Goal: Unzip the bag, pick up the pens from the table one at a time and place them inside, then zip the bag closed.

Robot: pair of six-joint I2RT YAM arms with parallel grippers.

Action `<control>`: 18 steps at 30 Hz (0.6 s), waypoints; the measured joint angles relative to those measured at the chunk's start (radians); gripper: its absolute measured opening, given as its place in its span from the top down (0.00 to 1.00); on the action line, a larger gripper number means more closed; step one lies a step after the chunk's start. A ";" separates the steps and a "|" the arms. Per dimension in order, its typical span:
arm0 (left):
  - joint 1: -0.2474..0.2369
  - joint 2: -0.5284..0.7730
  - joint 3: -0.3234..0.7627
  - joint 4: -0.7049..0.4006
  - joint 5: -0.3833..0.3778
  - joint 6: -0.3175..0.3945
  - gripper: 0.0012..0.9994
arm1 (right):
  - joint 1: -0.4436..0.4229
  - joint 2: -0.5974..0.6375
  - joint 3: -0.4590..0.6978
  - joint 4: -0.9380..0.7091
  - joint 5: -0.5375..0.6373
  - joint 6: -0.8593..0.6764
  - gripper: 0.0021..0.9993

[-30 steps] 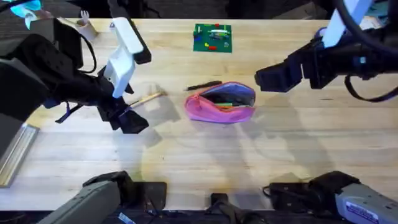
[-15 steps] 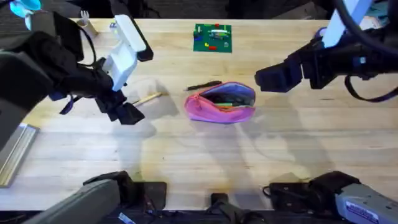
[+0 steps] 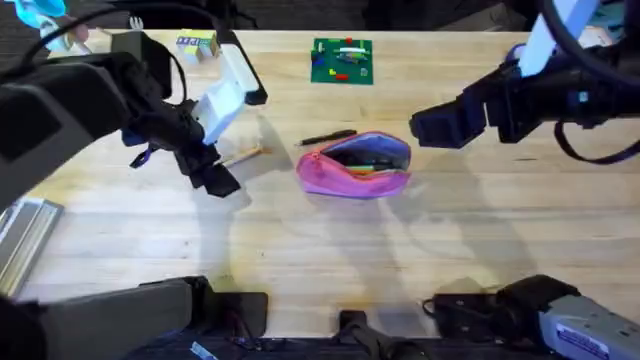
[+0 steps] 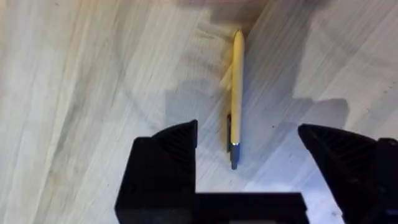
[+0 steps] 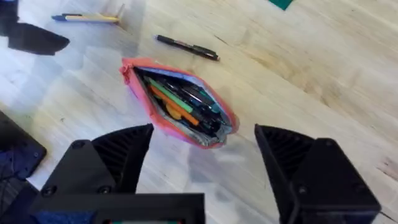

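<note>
The pink bag (image 3: 355, 166) lies unzipped at the table's middle, with several pens showing inside (image 5: 183, 109). A black pen (image 3: 327, 137) lies on the table just behind it, also visible in the right wrist view (image 5: 186, 48). A yellow pen (image 3: 241, 155) lies left of the bag. My left gripper (image 3: 212, 176) hangs open right over the yellow pen (image 4: 237, 93), which lies between its fingers in the wrist view. My right gripper (image 3: 425, 127) is open, raised to the right of the bag, holding nothing.
A green board (image 3: 342, 61) with small parts sits at the far middle of the table (image 3: 330, 240). A small box (image 3: 196, 43) lies at the far left. A metal bar (image 3: 22, 235) rests at the left edge.
My left gripper has moved down closer to the table, ending over the yellow pen. The right arm, the bag and the black pen have stayed put.
</note>
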 joint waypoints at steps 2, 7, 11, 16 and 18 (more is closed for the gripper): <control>-0.004 0.031 0.000 0.002 -0.012 0.000 0.01 | 0.000 0.000 0.000 0.000 0.000 0.000 0.00; -0.010 0.132 0.007 0.003 -0.030 -0.004 0.01 | 0.000 0.000 0.000 0.000 0.000 0.000 0.00; -0.010 0.161 0.031 -0.015 -0.028 -0.004 0.01 | 0.000 0.000 0.000 0.000 0.000 0.000 0.00; -0.010 0.180 0.048 -0.028 -0.028 -0.004 0.01 | 0.000 0.000 0.000 0.000 0.000 0.000 0.00; -0.010 0.182 0.050 -0.029 -0.027 -0.004 0.00 | 0.000 0.000 0.000 0.000 0.000 0.000 0.00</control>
